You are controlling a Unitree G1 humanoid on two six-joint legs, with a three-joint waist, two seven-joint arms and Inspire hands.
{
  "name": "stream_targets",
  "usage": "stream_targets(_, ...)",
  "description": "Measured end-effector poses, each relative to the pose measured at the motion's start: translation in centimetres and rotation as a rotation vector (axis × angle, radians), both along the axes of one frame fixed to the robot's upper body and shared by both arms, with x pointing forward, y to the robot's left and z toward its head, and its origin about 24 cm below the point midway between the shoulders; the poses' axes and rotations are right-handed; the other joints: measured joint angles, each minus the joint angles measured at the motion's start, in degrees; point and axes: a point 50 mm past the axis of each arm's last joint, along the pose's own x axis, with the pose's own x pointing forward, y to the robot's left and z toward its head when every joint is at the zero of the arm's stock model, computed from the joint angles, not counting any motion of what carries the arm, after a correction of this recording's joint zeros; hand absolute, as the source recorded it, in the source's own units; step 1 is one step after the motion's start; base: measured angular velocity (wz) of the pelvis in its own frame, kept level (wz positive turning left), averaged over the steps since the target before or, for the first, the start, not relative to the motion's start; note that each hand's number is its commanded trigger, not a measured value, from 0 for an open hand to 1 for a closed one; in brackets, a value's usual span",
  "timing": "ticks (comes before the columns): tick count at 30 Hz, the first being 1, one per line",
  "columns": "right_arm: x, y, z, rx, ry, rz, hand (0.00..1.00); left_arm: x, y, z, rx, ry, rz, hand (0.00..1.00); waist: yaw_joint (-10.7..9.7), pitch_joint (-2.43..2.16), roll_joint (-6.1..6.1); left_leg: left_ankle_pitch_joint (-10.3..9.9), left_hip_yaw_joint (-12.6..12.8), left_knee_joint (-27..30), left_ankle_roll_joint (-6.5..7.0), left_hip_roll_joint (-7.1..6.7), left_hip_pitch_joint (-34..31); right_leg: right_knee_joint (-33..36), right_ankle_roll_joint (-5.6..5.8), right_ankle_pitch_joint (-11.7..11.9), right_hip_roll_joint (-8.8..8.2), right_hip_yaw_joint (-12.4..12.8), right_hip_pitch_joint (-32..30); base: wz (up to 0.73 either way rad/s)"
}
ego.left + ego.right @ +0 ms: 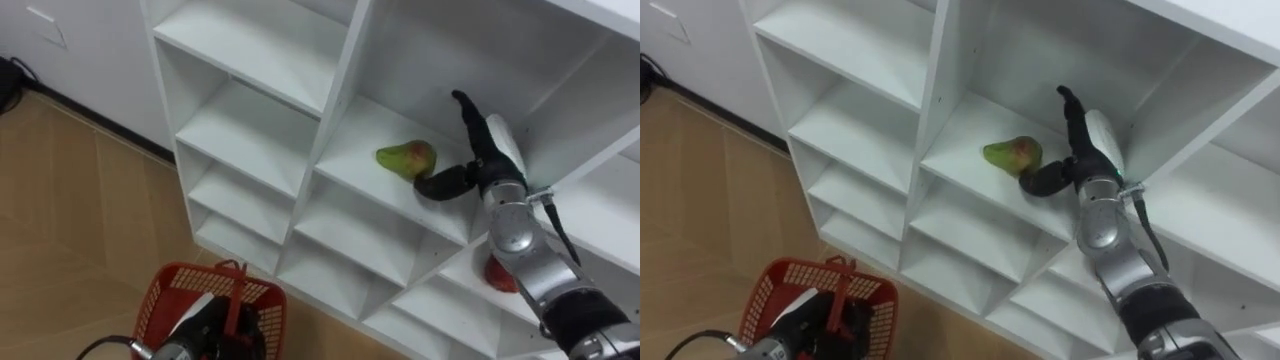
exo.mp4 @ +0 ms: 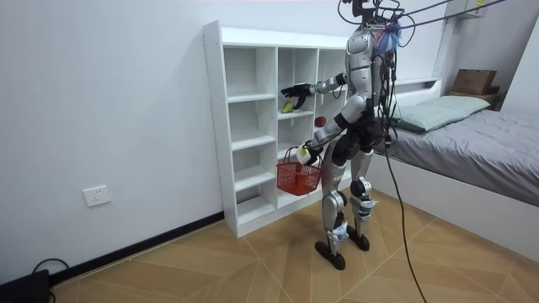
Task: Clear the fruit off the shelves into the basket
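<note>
Early stage: right hand point(image 1: 486, 163) spread wide, just beside pear point(image 1: 407, 158) on closet point(image 1: 335, 110) shelf, no grip yet. Left hand point(image 1: 202, 324) holds red basket point(image 1: 160, 292) by its handle. Red fruit point(image 1: 497, 275) on the shelf below is still to collect.

**No writing that can be read**

No text, number, label or sign is legible in any of the views. The white closet point(image 2: 216, 118) shows plain panels and shelves. The red basket point(image 1: 160, 300) at the lower left of the eye views bears no mark that can be made out. The wall socket point(image 2: 97, 196) at the lower left of the room view has a plain face. The brown box point(image 2: 474, 81) at that view's upper right is too small to tell any print.
</note>
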Motion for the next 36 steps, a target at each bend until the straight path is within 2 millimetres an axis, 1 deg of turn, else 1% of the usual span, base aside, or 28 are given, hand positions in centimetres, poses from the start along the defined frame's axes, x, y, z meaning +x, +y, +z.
stream_targets(4, 0.0, 0.0, 0.0, -0.016, -0.006, 0.002, 0.00, 0.0, -0.1, -0.1, 0.004, 0.004, 0.007, 1.00, 0.0, -0.01, 0.00, 0.1, 0.2, 0.1, 0.13, -0.16, -0.5, 0.4, 0.09, -0.1, -0.25, 0.2, -0.7, 0.00)
stream_targets(14, 0.0, -0.1, 0.1, -0.018, -0.020, -0.016, 0.00, 0.2, -0.1, 0.0, 0.013, -0.003, 0.000, 1.00, 0.1, -0.07, 0.12, 0.1, 0.2, 0.2, 0.14, -0.17, -1.1, 0.3, 0.11, -0.1, -0.26, 0.1, -1.2, 0.00)
stream_targets(21, -0.1, 0.7, -0.5, 0.002, 0.021, 0.019, 0.00, 0.5, -0.4, 0.2, 0.009, -0.008, -0.020, 1.00, 0.2, -0.09, 0.15, 0.1, 0.5, 0.3, 0.14, -0.11, -1.7, 0.4, 0.10, -0.1, -0.24, 0.1, -1.9, -0.02)
stream_targets(23, 0.0, 0.5, -0.6, 0.000, 0.028, 0.014, 0.00, 0.7, -0.6, 0.2, 0.008, -0.010, -0.036, 1.00, 0.1, -0.04, 0.33, 0.1, 0.5, 0.4, 0.14, -0.11, -1.8, 0.4, 0.09, -0.1, -0.25, 0.0, -2.0, 0.00)
stream_targets(26, 0.3, 0.5, -0.2, 0.017, 0.017, 0.006, 0.00, 1.4, -1.0, 0.5, 0.008, -0.026, -0.064, 1.00, -0.1, -0.11, 0.63, 0.1, 0.6, 1.0, 0.13, -0.12, -3.2, 1.0, 0.05, 0.0, -0.33, -0.1, -3.3, -0.01)
stream_targets(30, 0.3, 0.5, -0.2, 0.022, 0.015, 0.008, 0.00, 1.4, -1.4, 0.5, 0.011, -0.027, -0.093, 1.00, -0.1, -0.10, 1.05, 0.1, 0.6, 1.4, 0.14, -0.20, -3.9, 1.3, 0.01, 0.0, -0.51, -0.1, -3.8, -0.02)
stream_targets(36, 0.6, 0.3, -0.2, 0.017, 0.014, 0.006, 0.00, 1.8, -1.4, 0.7, 0.022, -0.039, -0.109, 1.00, 0.1, -0.14, 1.11, 0.4, 1.2, 1.3, 0.25, -0.22, -4.3, 2.6, -0.02, 0.0, -0.86, 0.4, -5.1, -0.02)
